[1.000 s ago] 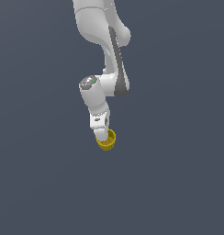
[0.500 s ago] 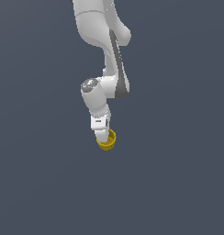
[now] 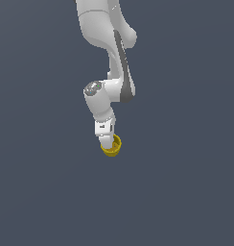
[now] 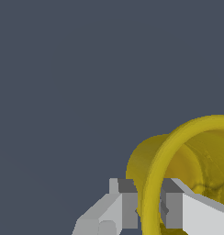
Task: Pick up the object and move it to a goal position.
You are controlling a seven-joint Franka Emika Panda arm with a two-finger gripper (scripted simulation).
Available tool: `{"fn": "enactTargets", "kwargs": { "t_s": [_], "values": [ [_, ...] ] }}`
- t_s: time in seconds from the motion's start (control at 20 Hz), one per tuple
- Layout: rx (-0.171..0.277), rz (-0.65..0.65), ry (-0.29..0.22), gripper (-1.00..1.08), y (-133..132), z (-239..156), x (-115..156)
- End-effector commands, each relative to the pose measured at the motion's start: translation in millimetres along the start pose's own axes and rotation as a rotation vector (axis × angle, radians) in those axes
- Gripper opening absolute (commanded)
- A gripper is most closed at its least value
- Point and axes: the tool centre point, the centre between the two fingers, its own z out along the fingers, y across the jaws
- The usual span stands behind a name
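Observation:
The object, a small mustard-yellow cup (image 3: 113,148), rests on the floor at the end of the white arm, near the middle of the exterior view. My gripper (image 3: 108,142) is shut on it. In the wrist view the cup (image 4: 178,160) lies tilted, its open mouth turned toward the camera. Its thick rim runs between my two grey fingers (image 4: 127,207), one outside the wall and one inside, so my gripper (image 4: 149,209) pinches the cup's wall. The far side of the cup runs out of the wrist picture.
Only a plain dark grey-blue floor shows around the arm (image 3: 120,72) in both views. No table, container or marker is visible.

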Motion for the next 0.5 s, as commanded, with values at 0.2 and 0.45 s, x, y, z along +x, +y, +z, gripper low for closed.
{"fn": "enactTargets", "kwargs": {
  "t_s": [0.2,0.45],
  "values": [
    [-0.003,-0.001,-0.002,-1.0,1.9,-24.6,-1.1],
    [-0.002,-0.002,-0.002,-1.0,3.1,-59.3,-2.9]
  ]
}}
